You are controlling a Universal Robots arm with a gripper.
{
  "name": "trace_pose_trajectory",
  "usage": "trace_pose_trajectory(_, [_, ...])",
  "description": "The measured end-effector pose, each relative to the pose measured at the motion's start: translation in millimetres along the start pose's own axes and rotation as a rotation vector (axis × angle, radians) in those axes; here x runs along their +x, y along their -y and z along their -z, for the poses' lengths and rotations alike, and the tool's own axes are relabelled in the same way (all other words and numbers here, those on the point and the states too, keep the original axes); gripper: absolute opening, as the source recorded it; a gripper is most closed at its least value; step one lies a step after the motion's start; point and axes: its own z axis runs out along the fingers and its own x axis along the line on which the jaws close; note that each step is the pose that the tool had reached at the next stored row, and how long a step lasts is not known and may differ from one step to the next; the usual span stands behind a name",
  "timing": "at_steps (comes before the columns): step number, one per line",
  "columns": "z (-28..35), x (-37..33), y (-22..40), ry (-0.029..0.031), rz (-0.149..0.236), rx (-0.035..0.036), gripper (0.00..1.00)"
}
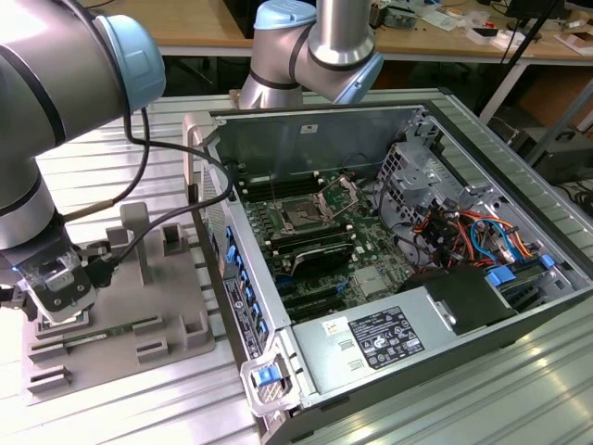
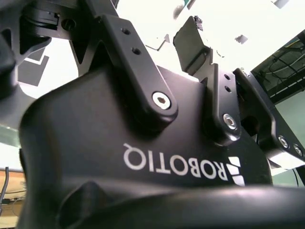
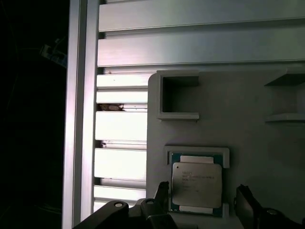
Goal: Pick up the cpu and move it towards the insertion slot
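Note:
In the first wrist view the cpu, a small square chip with a pale metal top, lies flat in a shallow recess of the grey fixture plate. My gripper is open, with one dark finger on each side of the chip and a small gap to it on both sides. In the exterior view the gripper hangs low over the plate's end at the exterior view's left and covers the chip. The insertion slot, a dark square socket with its shiny frame lifted, sits on the green board inside the open computer case.
Raised grey blocks and rails stand on the fixture plate. The case wall rises between plate and board. A power supply, a drive cage and bundled cables fill the case at the exterior view's right. A black cable loops from the arm.

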Motion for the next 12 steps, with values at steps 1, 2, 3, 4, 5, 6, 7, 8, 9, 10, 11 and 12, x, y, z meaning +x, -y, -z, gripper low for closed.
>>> trace_pose_trajectory(1, [-0.5,0.0,0.0,0.0000,0.000,0.0000,0.66])
trace_pose_trajectory(2, [-1.0,0.0,0.1,0.0000,0.000,0.0000,0.66])
trace_pose_trajectory(3, [-1.3,0.0,0.1,0.0000,0.000,0.0000,0.66])
trace_pose_trajectory(4, [-3.0,0.0,0.1,0.0000,0.000,0.0000,0.66])
trace_pose_trajectory(5, [-3.8,0.0,0.2,0.0000,0.000,0.0000,0.66])
trace_pose_trajectory(6, [-6.6,0.0,0.3,0.0000,0.000,0.0000,0.66])
trace_pose_trajectory(7, [-7.1,0.0,0.3,0.0000,0.000,0.0000,0.66])
trace_pose_trajectory(8, [-7.3,0.0,0.3,-0.0001,0.000,0.0000,0.66])
trace_pose_trajectory(9, [-7.6,0.0,0.3,-0.0001,0.000,0.0001,0.66])
trace_pose_trajectory(10, [-8.1,0.0,0.3,0.0000,0.000,0.0000,0.66])
trace_pose_trajectory(11, [-8.5,0.0,0.3,0.0001,0.000,-0.0001,0.66])
trace_pose_trajectory(12, [-8.9,0.0,0.4,0.0000,0.000,0.0000,0.66])
